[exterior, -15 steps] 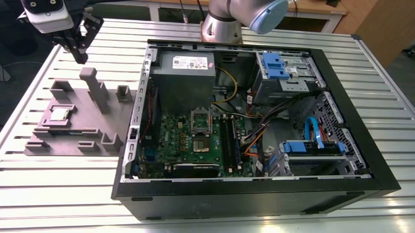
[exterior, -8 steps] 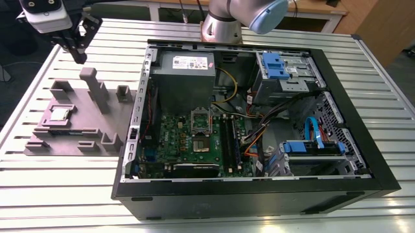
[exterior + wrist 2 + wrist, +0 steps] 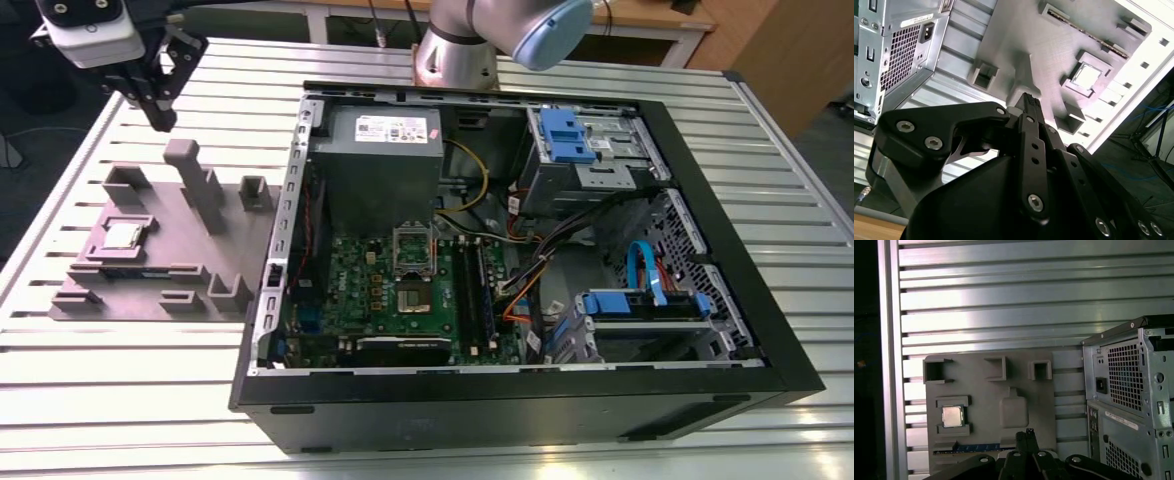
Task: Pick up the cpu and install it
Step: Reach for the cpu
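Exterior view's left: gripper (image 3: 162, 118) hangs above the table (image 3: 80, 400), clenched on nothing. Nearer the camera, the cpu (image 3: 124, 235) lies flat in a recess of the grey fixture block (image 3: 174, 285). Right: open computer case (image 3: 534, 400), green motherboard (image 3: 387, 300) inside.

Shiny cpu (image 3: 124, 235) flat in grey fixture (image 3: 171, 255)
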{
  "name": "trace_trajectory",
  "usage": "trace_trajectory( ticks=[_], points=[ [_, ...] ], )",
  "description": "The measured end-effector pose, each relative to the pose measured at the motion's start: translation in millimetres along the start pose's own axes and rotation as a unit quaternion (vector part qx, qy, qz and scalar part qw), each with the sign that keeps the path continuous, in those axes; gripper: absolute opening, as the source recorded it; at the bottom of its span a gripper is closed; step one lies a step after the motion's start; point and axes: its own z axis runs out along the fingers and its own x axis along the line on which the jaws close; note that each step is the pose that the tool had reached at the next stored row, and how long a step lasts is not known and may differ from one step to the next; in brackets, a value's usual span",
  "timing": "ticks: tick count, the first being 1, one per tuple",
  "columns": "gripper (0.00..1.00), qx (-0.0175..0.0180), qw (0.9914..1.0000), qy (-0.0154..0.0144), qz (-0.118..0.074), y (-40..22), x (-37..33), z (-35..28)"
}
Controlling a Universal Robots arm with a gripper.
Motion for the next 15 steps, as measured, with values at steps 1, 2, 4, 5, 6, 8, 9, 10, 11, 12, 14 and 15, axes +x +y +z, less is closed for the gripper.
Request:
trace_trajectory(
  ticks=[1, 2, 4, 5, 6, 8, 9, 10, 11, 12, 14, 15],
  points=[
    [0.1, 0.0, 1.0, 0.0, 0.0, 0.0, 0.3, 0.0],
    [0.1, 0.0, 1.0, -0.0001, 0.0, 0.0, 0.5, 0.0],
    [0.1, 0.0, 1.0, 0.0, 0.0, -0.1, 1.0, 0.0],
    [0.1, 0.0, 1.0, 0.0, 0.0, -0.1, 1.3, 0.0],
    [0.1, 0.0, 1.0, 0.0, 0.0, -0.1, 1.5, 0.0],
    [0.1, 0.0, 1.0, 0.0, 0.0, -0.1, 1.8, 0.0],
    [0.1, 0.0, 1.0, 0.0, 0.0, -0.1, 1.9, 0.0],
    [0.1, 0.0, 1.0, 0.0, 0.0, -0.2, 1.9, 0.0],
    [0.1, 0.0, 1.0, 0.0, 0.0, -0.2, 1.9, 0.0],
    [0.1, 0.0, 1.0, -0.0001, 0.0, -0.2, 2.0, 0.0],
    [0.1, 0.0, 1.0, 0.0, 0.0, -0.2, 2.4, 0.0],
    [0.1, 0.0, 1.0, 0.0, 0.0, -0.2, 2.6, 0.0]
  ],
)
